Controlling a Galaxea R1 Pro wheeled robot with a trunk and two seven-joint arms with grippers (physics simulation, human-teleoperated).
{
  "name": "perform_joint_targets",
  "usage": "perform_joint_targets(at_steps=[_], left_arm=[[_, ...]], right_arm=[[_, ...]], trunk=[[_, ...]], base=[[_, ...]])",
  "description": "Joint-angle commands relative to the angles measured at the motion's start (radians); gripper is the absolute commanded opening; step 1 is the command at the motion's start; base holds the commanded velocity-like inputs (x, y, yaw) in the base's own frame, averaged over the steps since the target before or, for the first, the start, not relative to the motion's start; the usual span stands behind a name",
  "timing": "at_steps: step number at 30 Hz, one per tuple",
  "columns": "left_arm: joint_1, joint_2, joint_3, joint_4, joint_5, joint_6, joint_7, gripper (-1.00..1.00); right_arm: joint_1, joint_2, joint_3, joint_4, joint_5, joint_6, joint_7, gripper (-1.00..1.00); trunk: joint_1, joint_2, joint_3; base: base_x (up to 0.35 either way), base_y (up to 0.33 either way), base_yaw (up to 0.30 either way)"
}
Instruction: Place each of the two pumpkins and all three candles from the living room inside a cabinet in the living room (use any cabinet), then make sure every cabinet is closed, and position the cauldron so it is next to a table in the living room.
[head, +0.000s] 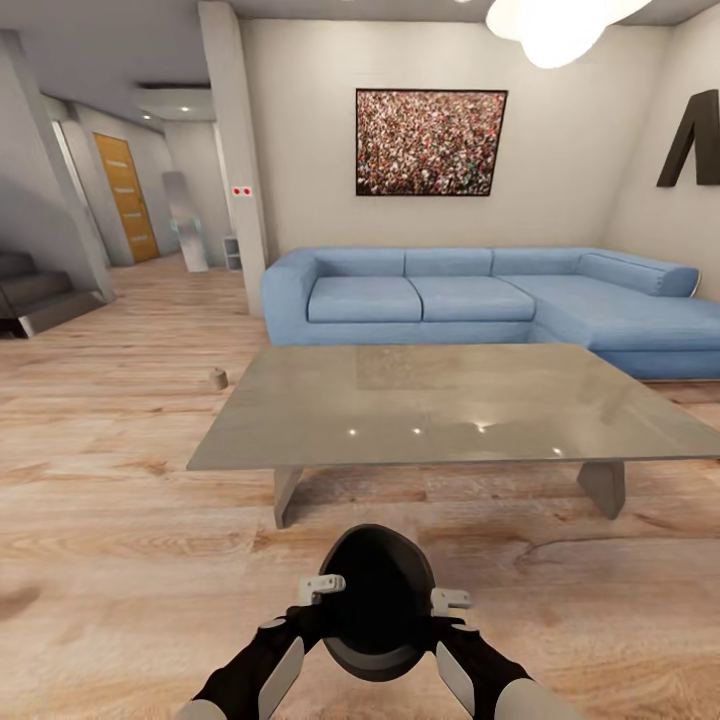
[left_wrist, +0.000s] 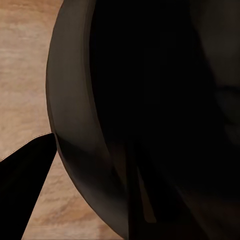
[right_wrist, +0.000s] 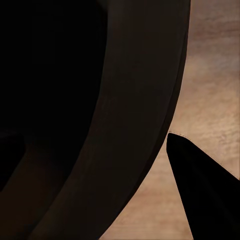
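I hold the matte-black cauldron (head: 378, 600) between both arms, tipped so its wide mouth faces me, low over the wooden floor in front of the grey coffee table (head: 450, 400). My left gripper (head: 325, 588) is shut on the cauldron's left rim and my right gripper (head: 448, 602) on its right rim. In each wrist view the cauldron wall (left_wrist: 75, 115) (right_wrist: 135, 125) runs between the fingers, with one dark finger (left_wrist: 25, 175) (right_wrist: 200, 185) outside it. One small beige candle (head: 216, 377) stands on the floor left of the table. The pumpkins and cabinet are out of view.
A blue corner sofa (head: 480, 295) stands behind the table against the far wall. A hallway with an orange door (head: 128, 195) and stairs (head: 35, 295) opens at the left. Open wooden floor (head: 110, 500) lies left of the table.
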Motion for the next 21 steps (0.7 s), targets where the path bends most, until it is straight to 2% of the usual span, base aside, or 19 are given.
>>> perform_joint_targets(at_steps=[1,9,21], left_arm=[[0.000,0.016,-0.014,-0.003,0.025,0.004,0.002,-1.00],[0.000,0.016,-0.014,-0.003,0.025,0.004,0.002,-1.00],[0.000,0.016,-0.013,-0.003,0.025,0.004,0.002,-1.00]], right_arm=[[-0.001,-0.004,0.002,-0.040,-0.020,0.005,0.036,-1.00],[-0.001,-0.004,0.002,-0.040,-0.020,0.005,0.036,-1.00],[-0.001,-0.004,0.002,-0.040,-0.020,0.005,0.036,-1.00]], trunk=[[0.000,-0.001,-0.005],[0.004,-0.003,-0.036],[0.004,-0.003,-0.036]], base=[[0.000,0.000,0.000],[0.000,0.000,0.000],[0.000,0.000,0.000]])
